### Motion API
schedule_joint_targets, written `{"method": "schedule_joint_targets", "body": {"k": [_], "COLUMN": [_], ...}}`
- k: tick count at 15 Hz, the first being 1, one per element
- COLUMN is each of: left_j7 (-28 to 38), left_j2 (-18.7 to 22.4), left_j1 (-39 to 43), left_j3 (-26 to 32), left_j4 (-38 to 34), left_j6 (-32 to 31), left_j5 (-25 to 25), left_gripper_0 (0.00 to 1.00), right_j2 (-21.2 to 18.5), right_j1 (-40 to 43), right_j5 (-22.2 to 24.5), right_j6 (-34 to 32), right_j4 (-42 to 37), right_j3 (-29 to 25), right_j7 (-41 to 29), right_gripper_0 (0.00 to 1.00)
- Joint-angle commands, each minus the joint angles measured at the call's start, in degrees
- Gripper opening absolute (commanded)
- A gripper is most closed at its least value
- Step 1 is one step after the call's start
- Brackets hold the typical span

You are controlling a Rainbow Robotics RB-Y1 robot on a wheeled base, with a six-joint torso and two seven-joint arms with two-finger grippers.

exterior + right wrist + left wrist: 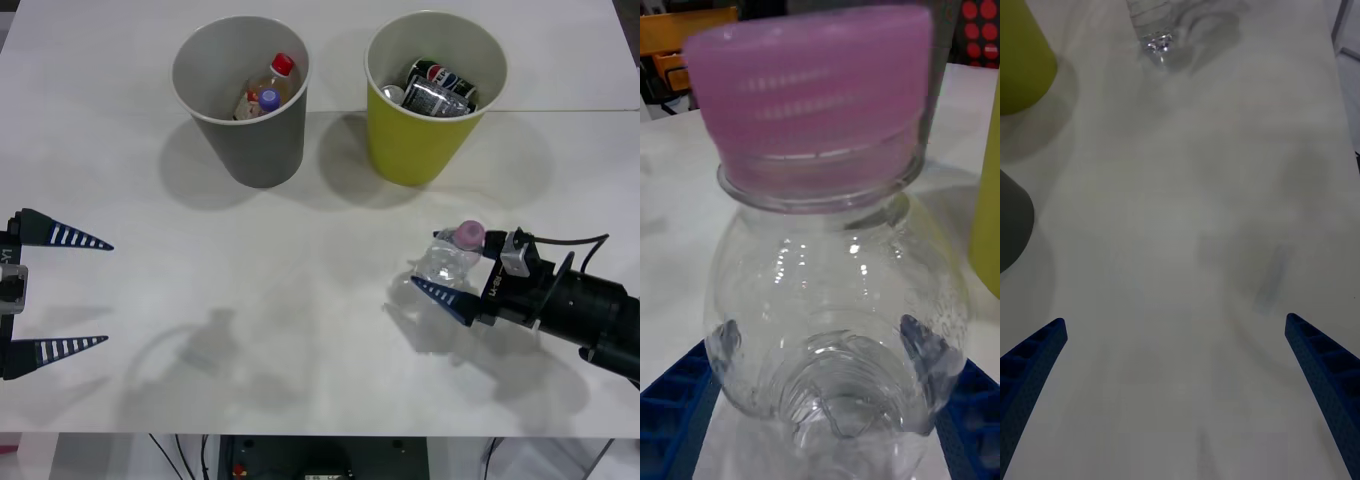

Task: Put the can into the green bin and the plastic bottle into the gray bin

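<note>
The plastic bottle (452, 262) is upright over the white surface (300, 300) in front of the green bin (432, 95), well apart from the gray bin (240, 100); the right tool (440, 280) pinches its crinkled body below the pink cap (812, 97); empty and thin-walled, it should be light, springy and slippery, so hold the ribbed middle gently; the left tool (62, 292) waits spread at the surface's left edge.
</note>
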Motion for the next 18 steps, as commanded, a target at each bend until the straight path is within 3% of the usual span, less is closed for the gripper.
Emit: {"method": "schedule_joint_targets", "body": {"k": [1,10,12,16,18], "left_j7": [0.0,0.0,0.0,0.0,0.0], "left_j2": [0.0,0.0,0.0,0.0,0.0], "left_j1": [0.0,0.0,0.0,0.0,0.0], "left_j3": [0.0,0.0,0.0,0.0,0.0], "left_j4": [0.0,0.0,0.0,0.0,0.0], "left_j6": [0.0,0.0,0.0,0.0,0.0], "left_j5": [0.0,0.0,0.0,0.0,0.0], "left_gripper_0": [1.0,1.0,1.0,1.0,1.0], "right_j2": [-0.01,-1.41,-3.26,-8.53,-10.73], "right_j1": [0.0,0.53,1.85,4.75,4.75], "right_j5": [0.0,-0.44,2.2,10.37,12.48], "right_j6": [0.02,-0.86,-0.86,-0.42,-0.33], "right_j4": [-0.01,-1.33,-5.99,-19.53,-23.22], "right_j3": [0.23,0.23,0.15,-0.03,-0.03], "right_j7": [0.02,-1.74,-7.81,-29.52,-36.99], "right_gripper_0": [0.0,0.0,0.0,0.0,0.0]}}
